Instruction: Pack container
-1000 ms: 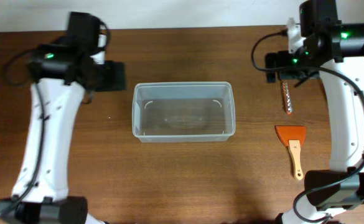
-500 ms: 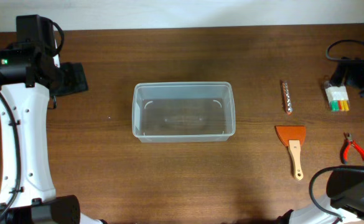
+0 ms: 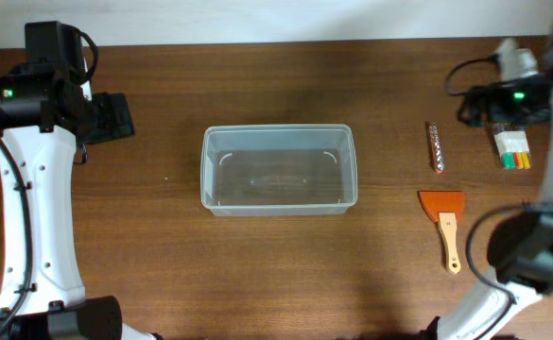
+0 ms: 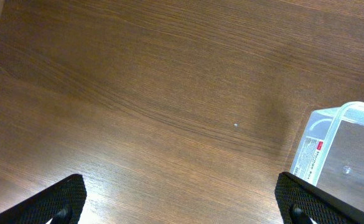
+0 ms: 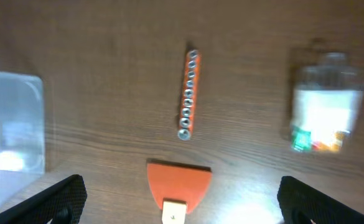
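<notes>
Table [image 3: 276,274] w/ container [image 3: 278,128], scraper [image 3: 442,205], prob. socket rail [image 3: 436,146].

The left arm [image 3: 30,208] runs up the left edge, its white links reaching from the near side to a black wrist with a green light at the far left. The left gripper [image 4: 183,200] points mostly down, jaws spread wide and gripping nothing. The right arm [image 3: 527,255] stands at the right edge, blurred, its green-lit wrist at the far right. The right gripper [image 5: 183,200] faces down, jaws wide apart and empty.
</notes>
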You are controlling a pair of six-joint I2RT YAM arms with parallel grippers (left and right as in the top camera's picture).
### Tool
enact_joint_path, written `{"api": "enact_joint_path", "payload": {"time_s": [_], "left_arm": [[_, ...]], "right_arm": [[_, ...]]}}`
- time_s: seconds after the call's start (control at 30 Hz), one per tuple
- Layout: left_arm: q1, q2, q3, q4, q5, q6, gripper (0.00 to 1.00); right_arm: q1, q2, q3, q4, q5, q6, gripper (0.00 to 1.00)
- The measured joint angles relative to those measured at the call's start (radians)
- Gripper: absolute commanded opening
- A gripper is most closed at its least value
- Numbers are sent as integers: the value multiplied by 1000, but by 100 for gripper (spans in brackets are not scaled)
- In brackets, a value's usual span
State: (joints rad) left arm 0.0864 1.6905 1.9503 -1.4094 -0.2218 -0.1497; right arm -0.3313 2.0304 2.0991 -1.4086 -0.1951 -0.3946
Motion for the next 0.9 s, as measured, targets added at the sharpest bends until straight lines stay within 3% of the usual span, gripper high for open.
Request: {"api": "enact_joint_path", "payload": {"time_s": [0.33, 0.9], "left_arm": [[0, 0, 0, 0, 0, 0, 99], [0, 0, 0, 0, 0, 0, 99]], "right_arm": [[109, 193, -1, 20, 97, 3, 99], [95, 309, -1, 127, 130, 82, 100]]}}
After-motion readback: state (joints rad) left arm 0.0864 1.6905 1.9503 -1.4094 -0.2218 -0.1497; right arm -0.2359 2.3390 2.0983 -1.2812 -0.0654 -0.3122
